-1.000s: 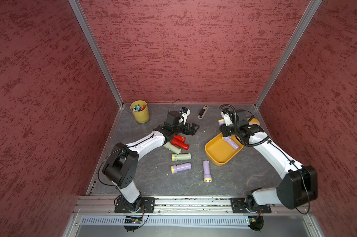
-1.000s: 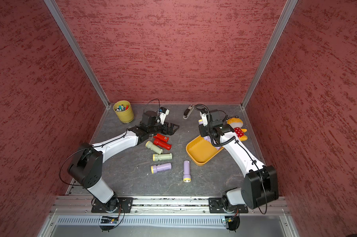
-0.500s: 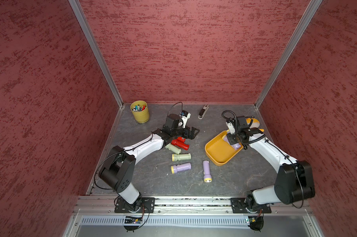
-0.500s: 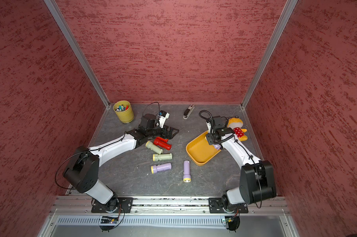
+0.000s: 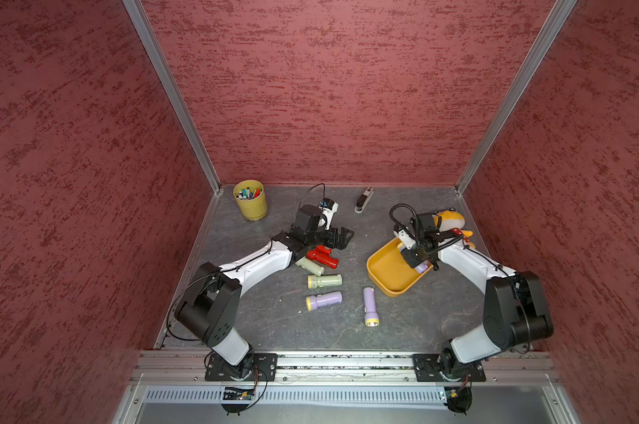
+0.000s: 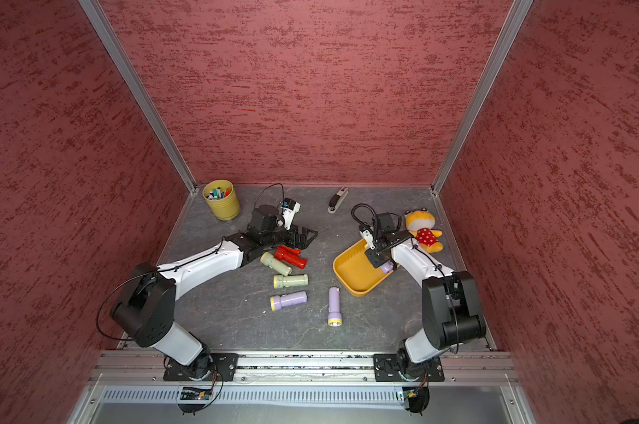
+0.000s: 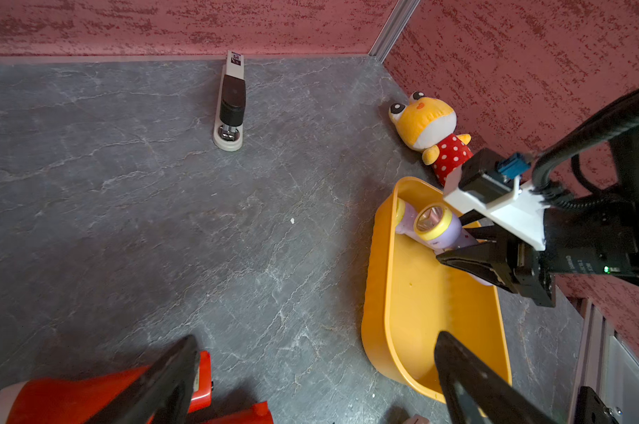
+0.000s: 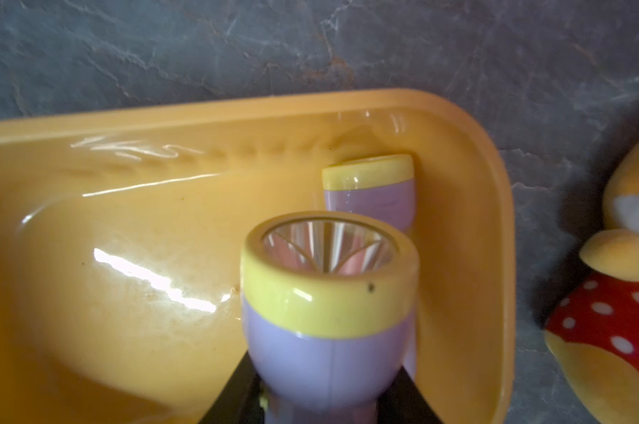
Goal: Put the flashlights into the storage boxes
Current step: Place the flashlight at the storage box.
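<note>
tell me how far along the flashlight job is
Done: one lilac flashlight lies in the orange tray. In hand: the right gripper is shut on a second lilac flashlight, held over the tray, not yet released. Left: six on the table, two red flashlights, two green flashlights and two lilac ones. The left gripper is open near the red pair, holding nothing.

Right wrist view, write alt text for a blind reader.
The right gripper holds a lilac plastic flashlight with a yellow head over a shallow orange-yellow plastic tray, where a second lilac flashlight lies in a corner. A yellow plush toy in a red dotted dress sits outside it.
</note>
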Robot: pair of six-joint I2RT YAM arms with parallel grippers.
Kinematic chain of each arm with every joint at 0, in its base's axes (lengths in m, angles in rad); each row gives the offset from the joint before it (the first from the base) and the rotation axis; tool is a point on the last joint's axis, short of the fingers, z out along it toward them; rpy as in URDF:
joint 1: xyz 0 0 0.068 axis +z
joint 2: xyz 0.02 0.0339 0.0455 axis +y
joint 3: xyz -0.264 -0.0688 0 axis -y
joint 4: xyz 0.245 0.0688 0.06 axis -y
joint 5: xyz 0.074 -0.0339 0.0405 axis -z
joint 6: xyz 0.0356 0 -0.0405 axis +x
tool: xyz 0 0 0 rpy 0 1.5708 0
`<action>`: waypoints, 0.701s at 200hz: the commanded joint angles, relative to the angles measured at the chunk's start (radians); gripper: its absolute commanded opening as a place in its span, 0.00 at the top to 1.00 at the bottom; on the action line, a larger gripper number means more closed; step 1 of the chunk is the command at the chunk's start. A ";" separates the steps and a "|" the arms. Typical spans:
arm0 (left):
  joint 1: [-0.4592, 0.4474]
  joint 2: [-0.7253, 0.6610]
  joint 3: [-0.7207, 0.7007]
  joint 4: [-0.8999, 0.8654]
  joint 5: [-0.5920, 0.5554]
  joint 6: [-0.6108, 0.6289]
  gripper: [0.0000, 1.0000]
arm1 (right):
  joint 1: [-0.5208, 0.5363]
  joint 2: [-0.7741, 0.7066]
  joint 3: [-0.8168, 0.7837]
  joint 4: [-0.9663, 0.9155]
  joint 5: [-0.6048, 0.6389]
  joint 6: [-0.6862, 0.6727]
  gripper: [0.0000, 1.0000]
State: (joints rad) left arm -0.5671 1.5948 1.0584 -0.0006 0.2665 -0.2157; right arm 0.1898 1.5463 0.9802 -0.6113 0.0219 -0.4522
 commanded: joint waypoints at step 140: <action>-0.045 -0.233 -0.156 -0.060 -0.196 -0.027 0.01 | -0.007 0.099 0.040 0.125 0.032 -0.060 0.63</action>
State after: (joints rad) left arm -0.5983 1.4048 0.9264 -0.0422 0.1165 -0.2306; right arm 0.1879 1.6279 0.9848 -0.5159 0.0223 -0.5064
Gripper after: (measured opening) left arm 0.994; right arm 0.401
